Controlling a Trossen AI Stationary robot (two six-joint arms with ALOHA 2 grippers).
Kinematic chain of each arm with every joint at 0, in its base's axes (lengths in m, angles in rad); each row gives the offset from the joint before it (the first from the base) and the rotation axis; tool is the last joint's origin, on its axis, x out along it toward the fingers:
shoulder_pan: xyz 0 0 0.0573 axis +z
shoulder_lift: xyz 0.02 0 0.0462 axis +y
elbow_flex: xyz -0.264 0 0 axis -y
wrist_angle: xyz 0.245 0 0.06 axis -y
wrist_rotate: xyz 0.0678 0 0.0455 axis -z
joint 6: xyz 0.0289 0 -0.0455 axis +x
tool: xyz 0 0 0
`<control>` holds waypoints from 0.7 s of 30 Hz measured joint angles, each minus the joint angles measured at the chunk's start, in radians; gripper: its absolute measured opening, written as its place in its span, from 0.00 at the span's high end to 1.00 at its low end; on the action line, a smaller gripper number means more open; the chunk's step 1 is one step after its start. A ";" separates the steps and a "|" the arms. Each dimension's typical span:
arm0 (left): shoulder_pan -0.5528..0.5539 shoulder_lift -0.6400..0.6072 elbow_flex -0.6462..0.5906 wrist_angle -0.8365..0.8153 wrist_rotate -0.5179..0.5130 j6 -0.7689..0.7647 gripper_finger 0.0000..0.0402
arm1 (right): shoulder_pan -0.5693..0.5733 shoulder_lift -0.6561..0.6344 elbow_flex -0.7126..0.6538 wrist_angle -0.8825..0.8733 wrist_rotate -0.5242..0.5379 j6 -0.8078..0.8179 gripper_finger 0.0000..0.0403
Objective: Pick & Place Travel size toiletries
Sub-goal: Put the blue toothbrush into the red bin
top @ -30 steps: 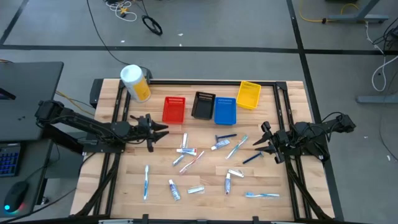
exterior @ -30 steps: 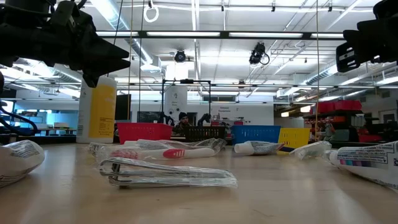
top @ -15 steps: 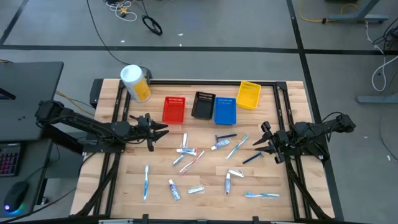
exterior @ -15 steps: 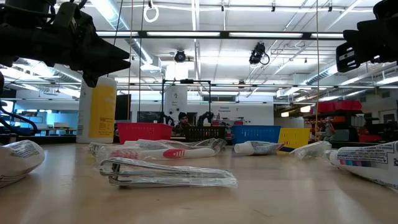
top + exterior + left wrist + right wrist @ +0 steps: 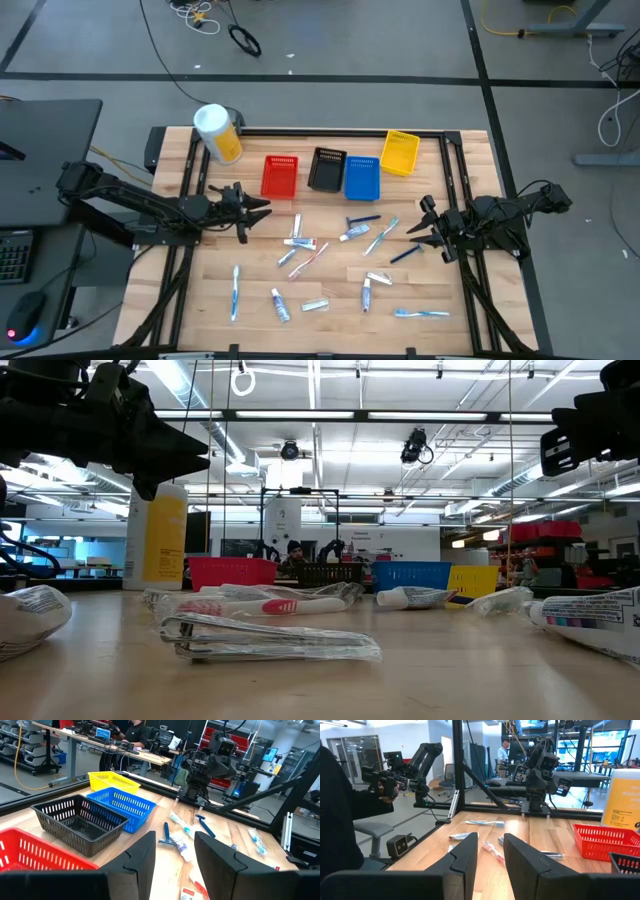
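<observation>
The travel size toiletries lie loose on the middle of the wooden table: white and blue tubes [image 5: 300,243], a red toothbrush [image 5: 310,258], blue toothbrushes [image 5: 235,292] [image 5: 420,313] and a dark razor [image 5: 362,221]. My left gripper [image 5: 262,208] hovers open above the table's left part, in front of the red bin [image 5: 280,176]; its two fingers frame the items in the left wrist view [image 5: 175,860]. My right gripper [image 5: 413,228] hovers open at the table's right side, beside a dark razor [image 5: 405,255], and shows open in its own wrist view [image 5: 491,857]. Neither holds anything.
Red, black [image 5: 326,170], blue [image 5: 362,178] and yellow [image 5: 400,152] bins stand in a row along the far side. A big yellow canister with a white lid [image 5: 216,133] stands at the far left corner. Dark frame rails run along the table's edges. People sit in the room beyond.
</observation>
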 joint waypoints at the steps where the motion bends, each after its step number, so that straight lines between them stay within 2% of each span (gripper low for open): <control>1: 0.000 0.000 0.000 0.000 0.000 -0.003 0.64 | 0.000 0.000 0.000 0.000 0.000 0.000 0.74; 21: 0.000 0.000 -0.001 -0.074 -0.006 -0.098 0.64 | 0.000 0.000 0.000 0.022 0.026 0.000 0.74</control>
